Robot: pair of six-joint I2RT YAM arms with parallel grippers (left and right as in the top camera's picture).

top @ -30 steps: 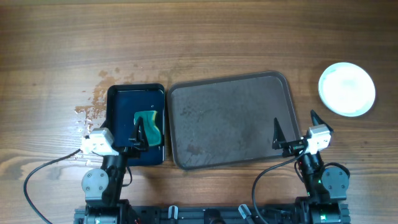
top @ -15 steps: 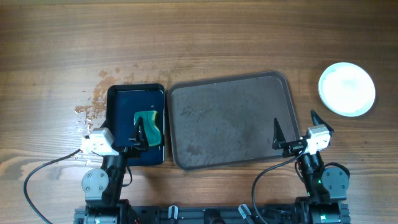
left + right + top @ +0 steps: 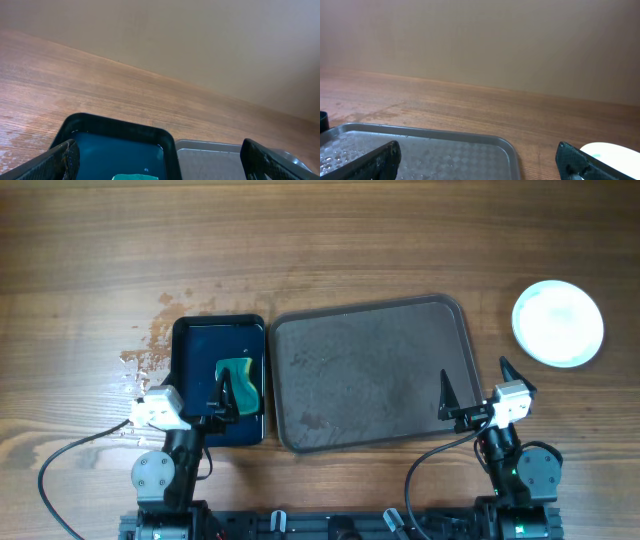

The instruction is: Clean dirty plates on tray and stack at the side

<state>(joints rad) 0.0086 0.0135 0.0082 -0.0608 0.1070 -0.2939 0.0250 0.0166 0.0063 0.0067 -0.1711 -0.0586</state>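
Observation:
The dark brown tray (image 3: 370,370) lies in the middle of the table with nothing on it, its surface wet. No dirty plates are in view. A plain white plate (image 3: 558,323) rests on the wood to the tray's right; the right wrist view catches its edge (image 3: 615,152). My left gripper (image 3: 190,388) stands open at the near end of the black tray, nothing between its fingers (image 3: 160,160). My right gripper (image 3: 476,385) is open and empty too (image 3: 480,160), straddling the brown tray's near right corner (image 3: 445,150).
A small black tray (image 3: 195,350) holding bluish water and a green sponge (image 3: 240,378) sits left of the brown tray. Water splashes mark the wood (image 3: 145,355) beside it. Bare wooden table stretches across the far side.

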